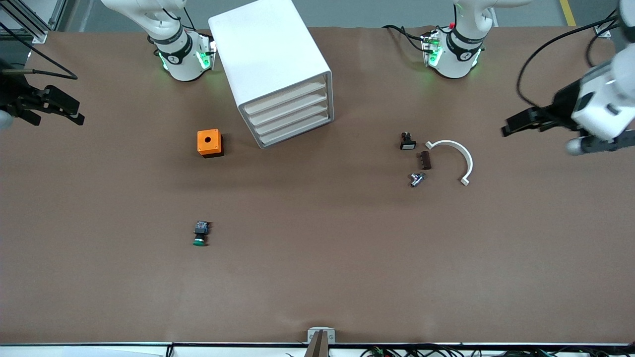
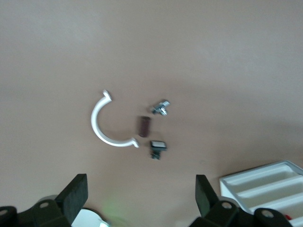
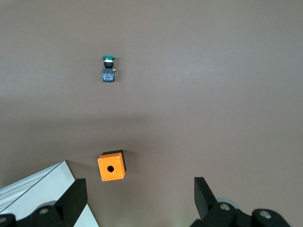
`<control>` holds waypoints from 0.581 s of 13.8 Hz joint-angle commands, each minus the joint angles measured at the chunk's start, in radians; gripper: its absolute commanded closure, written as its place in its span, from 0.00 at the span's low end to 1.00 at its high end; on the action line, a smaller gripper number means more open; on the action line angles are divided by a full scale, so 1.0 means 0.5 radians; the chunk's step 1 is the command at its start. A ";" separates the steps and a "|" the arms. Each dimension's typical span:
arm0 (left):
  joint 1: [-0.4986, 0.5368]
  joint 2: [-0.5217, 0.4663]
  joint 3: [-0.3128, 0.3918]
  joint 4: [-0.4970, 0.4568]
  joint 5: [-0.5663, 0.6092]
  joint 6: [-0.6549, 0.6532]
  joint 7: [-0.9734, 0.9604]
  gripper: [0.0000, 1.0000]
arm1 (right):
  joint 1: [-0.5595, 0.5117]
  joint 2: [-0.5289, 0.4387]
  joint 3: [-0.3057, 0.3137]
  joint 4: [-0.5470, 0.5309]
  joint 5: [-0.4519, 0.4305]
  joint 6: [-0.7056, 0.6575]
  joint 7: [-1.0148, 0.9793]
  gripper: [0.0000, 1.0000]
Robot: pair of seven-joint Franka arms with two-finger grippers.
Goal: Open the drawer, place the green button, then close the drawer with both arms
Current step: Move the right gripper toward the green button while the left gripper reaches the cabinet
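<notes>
The white cabinet (image 1: 270,59) stands between the arm bases, and all four of its drawers (image 1: 291,118) are shut. The green-capped button (image 1: 200,233) lies on the table, nearer to the front camera than the orange box (image 1: 210,143). It also shows in the right wrist view (image 3: 108,69). My right gripper (image 1: 74,111) hangs open and empty over the right arm's end of the table, apart from everything; its wrist view (image 3: 139,198) shows wide jaws. My left gripper (image 1: 511,126) is open and empty over the left arm's end, with jaws wide in its wrist view (image 2: 140,198).
Toward the left arm's end lie a small black part with a white face (image 1: 407,142), a brown part (image 1: 425,160), a metal piece (image 1: 416,179) and a white arc (image 1: 459,153). The left wrist view shows the arc (image 2: 102,125) and the cabinet's drawers (image 2: 265,187).
</notes>
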State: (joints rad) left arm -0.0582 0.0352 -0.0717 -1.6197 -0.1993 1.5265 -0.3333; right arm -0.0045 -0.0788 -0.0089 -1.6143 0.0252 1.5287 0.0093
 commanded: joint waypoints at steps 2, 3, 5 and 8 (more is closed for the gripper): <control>-0.129 0.211 -0.117 0.137 -0.080 -0.037 -0.428 0.00 | -0.040 0.010 0.009 0.023 0.020 -0.020 0.015 0.00; -0.178 0.285 -0.142 0.180 -0.080 -0.037 -0.535 0.00 | -0.043 0.044 0.009 0.023 0.020 -0.023 0.012 0.00; -0.300 0.447 -0.145 0.251 -0.080 -0.037 -0.777 0.00 | -0.043 0.169 0.009 0.032 0.002 -0.002 -0.006 0.00; -0.475 0.644 -0.148 0.349 -0.080 -0.022 -1.051 0.00 | -0.046 0.414 0.012 0.136 -0.017 0.004 -0.012 0.00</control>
State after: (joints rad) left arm -0.2529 0.2792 -0.1466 -1.5229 -0.2283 1.5311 -0.7790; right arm -0.0116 0.0312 -0.0118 -1.6105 0.0229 1.5411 0.0089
